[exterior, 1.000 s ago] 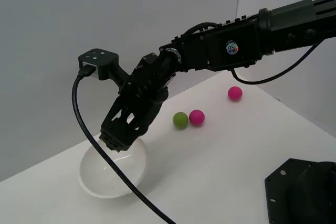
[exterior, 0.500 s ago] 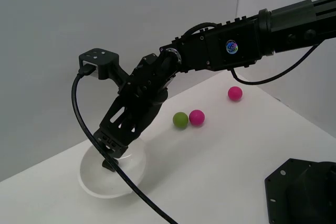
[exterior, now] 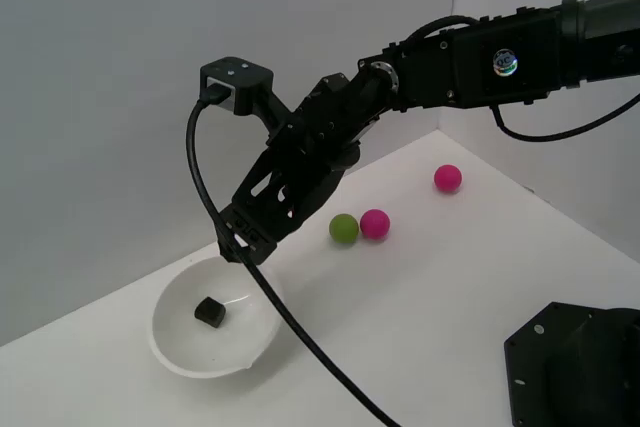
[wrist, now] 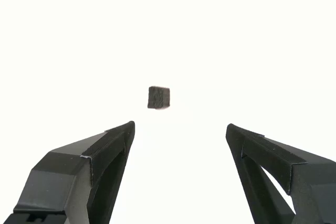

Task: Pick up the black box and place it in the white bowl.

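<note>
Box delivered: the black box (exterior: 209, 312) is lying loose in the white bowl (exterior: 172, 347), and the gripper (exterior: 240, 243) is hanging empty above the bowl's rim.

Going from largest to smallest, the room is showing a plain grey wall behind a white table (exterior: 420, 307), with a black robot base (exterior: 575, 365) sitting at the exterior view's lower right; the black arm (exterior: 470, 62) is reaching across from that side, trailing a black cable (exterior: 300, 332) over the bowl. The wrist view is showing the fingers (wrist: 100, 156) spread wide apart, nothing between them, the box small and clear of both. The placing step is looking finished; the next move is calling only for a clean retreat. A green ball (exterior: 344, 228) and two pink balls (exterior: 375, 223) are resting well apart from the bowl.
</note>
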You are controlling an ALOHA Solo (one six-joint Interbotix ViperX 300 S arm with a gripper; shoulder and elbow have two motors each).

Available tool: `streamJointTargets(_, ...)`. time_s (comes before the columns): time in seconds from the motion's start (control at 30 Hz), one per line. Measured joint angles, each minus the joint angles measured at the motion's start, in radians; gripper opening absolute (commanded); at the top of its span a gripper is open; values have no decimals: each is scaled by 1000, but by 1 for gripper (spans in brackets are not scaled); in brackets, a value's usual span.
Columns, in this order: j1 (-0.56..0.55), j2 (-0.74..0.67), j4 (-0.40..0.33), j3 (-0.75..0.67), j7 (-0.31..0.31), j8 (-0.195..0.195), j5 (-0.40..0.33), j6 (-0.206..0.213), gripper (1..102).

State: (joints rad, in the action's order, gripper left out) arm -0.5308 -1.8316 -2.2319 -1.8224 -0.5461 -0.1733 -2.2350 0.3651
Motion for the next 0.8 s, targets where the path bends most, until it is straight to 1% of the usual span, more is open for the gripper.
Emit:
streamJointTargets(0.13,35,-44,-31,-44,-2,-2,-26,0,98)
streamJointTargets(0.2,60,-67,-51,-67,0,-2,-49,2,96)
streamJointTargets(0.23,72,-78,-60,-78,0,-2,-58,0,91)
streamJointTargets(0.27,86,-89,-69,-89,0,-2,-66,-3,85)
streamJointTargets(0.3,101,-100,-75,-101,0,-2,-75,-12,77)
streamJointTargets(0.37,132,-118,-94,-120,0,-3,-94,-15,62)
streamJointTargets(0.43,153,-141,-114,-141,0,-3,-112,-23,51)
streamJointTargets(0.53,190,-173,-137,-173,0,-2,-133,-37,44)
streamJointTargets(0.63,232,-192,-156,-193,0,-15,-155,-49,41)
streamJointTargets(0.7,258,-207,-167,-209,2,-18,-166,-51,34)
streamJointTargets(0.8,299,-236,-189,-238,2,-31,-187,-52,18)
